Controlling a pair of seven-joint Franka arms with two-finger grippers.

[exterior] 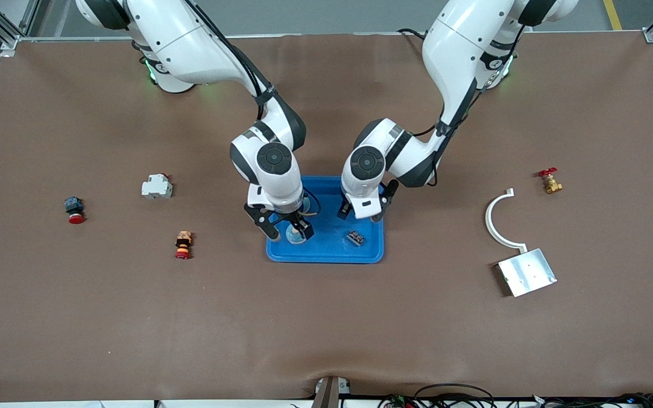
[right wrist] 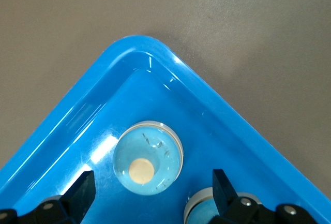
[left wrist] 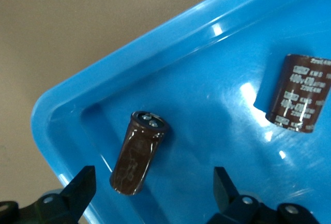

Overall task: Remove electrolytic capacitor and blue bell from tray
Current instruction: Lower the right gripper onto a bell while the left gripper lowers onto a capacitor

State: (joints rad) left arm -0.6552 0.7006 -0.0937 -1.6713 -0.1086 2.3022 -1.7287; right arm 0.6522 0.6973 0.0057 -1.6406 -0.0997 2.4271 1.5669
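A blue tray (exterior: 326,258) sits mid-table under both grippers. My left gripper (exterior: 360,214) hovers open over the tray's end toward the left arm, holding nothing. In its wrist view (left wrist: 153,185) a brown capacitor (left wrist: 138,152) lies by the tray's corner wall (left wrist: 155,53), and a second capacitor (left wrist: 300,93) lies farther in; from the front only one shows, as a small dark part (exterior: 355,237). My right gripper (exterior: 287,226) stands open over a pale-blue domed bell (exterior: 295,233). Its wrist view (right wrist: 150,188) shows that bell (right wrist: 147,158) with a cream button and untouched, with another bell (right wrist: 199,211) beside it.
Toward the right arm's end lie a white breaker (exterior: 157,186), a red push-button (exterior: 75,210) and a stacked orange-red button (exterior: 183,244). Toward the left arm's end lie a white curved bracket (exterior: 499,221), a metal plate (exterior: 527,272) and a brass valve (exterior: 550,181).
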